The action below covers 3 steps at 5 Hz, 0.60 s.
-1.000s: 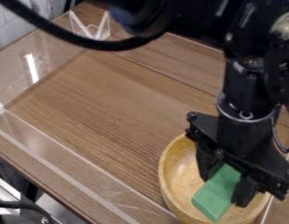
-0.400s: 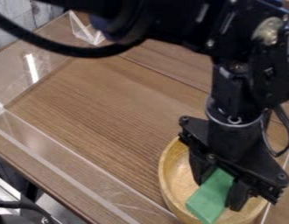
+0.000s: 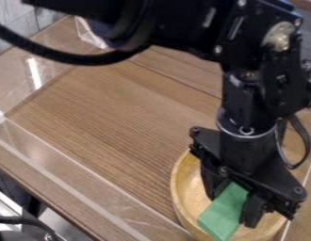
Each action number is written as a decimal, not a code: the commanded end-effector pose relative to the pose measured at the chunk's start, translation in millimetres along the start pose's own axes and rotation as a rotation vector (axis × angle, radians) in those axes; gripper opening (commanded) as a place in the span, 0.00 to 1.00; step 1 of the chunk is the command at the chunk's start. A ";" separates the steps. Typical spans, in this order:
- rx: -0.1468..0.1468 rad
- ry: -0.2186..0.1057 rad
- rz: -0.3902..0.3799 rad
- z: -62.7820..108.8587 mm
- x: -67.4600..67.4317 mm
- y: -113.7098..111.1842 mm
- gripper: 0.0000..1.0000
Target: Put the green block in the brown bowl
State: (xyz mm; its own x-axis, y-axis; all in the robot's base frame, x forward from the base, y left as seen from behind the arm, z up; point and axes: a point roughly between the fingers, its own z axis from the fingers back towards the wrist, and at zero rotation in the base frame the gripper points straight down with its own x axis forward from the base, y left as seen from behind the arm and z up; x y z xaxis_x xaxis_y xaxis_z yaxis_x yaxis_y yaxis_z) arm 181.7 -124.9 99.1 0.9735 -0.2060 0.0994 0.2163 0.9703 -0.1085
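Bench (image 3: 102, 122): wide wood-grain top, filled most of your view, clear plastic strips along its near-left side. Your black arm (image 3: 184, 26) came in across the top and bent down on the right. The brown bowl (image 3: 186, 193), light tan and round, sat on the bench at lower right, below your hand (image 3: 237, 193). The hand pointed down over the bowl and covered a good part of it. The green block (image 3: 221, 215) was tilted, its upper end between the hand's fingers, its lower end sticking out over the bowl's inside. Hand state: closed on the green block. Whether the block's low end touched the bowl floor, you probably couldn't say from this angle; fingers blocked the rest.
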 end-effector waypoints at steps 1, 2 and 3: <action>-0.020 -0.048 0.004 8.9 5.6 1.9 0.00; -0.022 -0.049 0.004 6.9 6.7 6.5 1.00; -0.029 -0.054 0.004 7.7 10.0 10.4 1.00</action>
State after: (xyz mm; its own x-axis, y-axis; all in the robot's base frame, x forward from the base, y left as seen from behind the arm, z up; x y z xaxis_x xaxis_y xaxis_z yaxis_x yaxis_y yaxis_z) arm 187.7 -114.4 97.8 0.9732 -0.1996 0.1146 0.2136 0.9687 -0.1265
